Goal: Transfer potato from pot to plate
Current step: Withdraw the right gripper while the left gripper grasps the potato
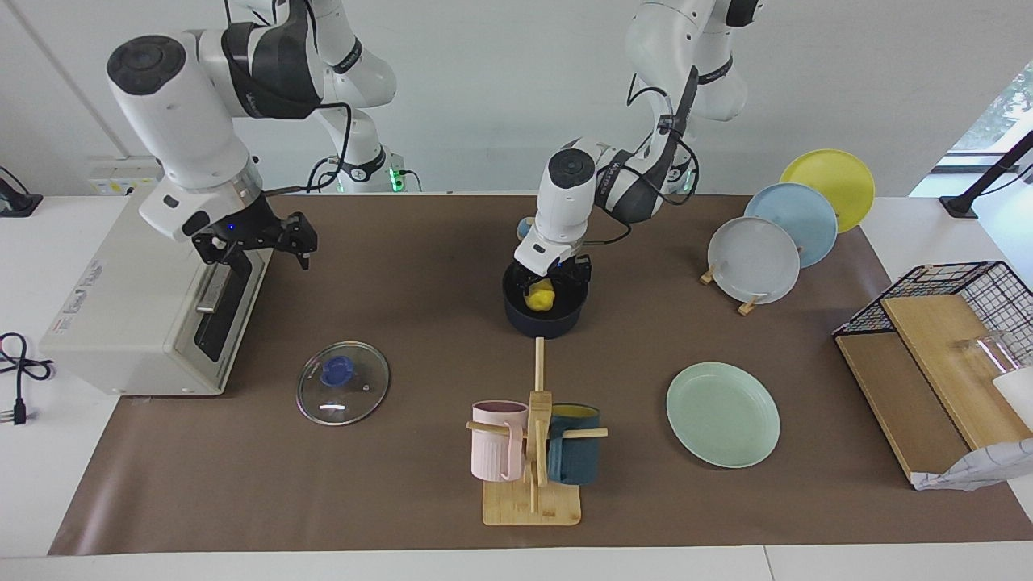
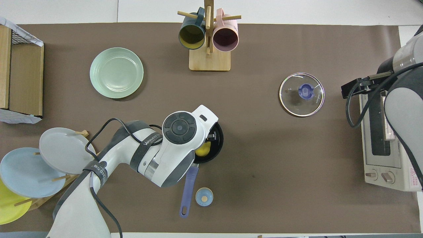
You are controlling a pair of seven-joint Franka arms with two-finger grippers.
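The yellow potato (image 1: 540, 299) lies inside the dark navy pot (image 1: 545, 323) in the middle of the table; it also shows in the overhead view (image 2: 202, 149). The pot's blue handle (image 2: 187, 190) points toward the robots. My left gripper (image 1: 552, 284) is lowered into the pot, open, with a finger on either side of the potato. The mint-green plate (image 1: 722, 414) lies bare, farther from the robots than the pot and toward the left arm's end of the table. My right gripper (image 1: 266, 246) moves in the air in front of the toaster oven.
A wooden mug tree (image 1: 533, 452) with a pink and a teal mug stands farther from the robots than the pot. A glass lid (image 1: 343, 382) lies near the toaster oven (image 1: 153, 315). A rack with a grey, a blue and a yellow plate (image 1: 754, 260), a wire basket (image 1: 960, 298) and a small blue knob (image 2: 204, 197) are also here.
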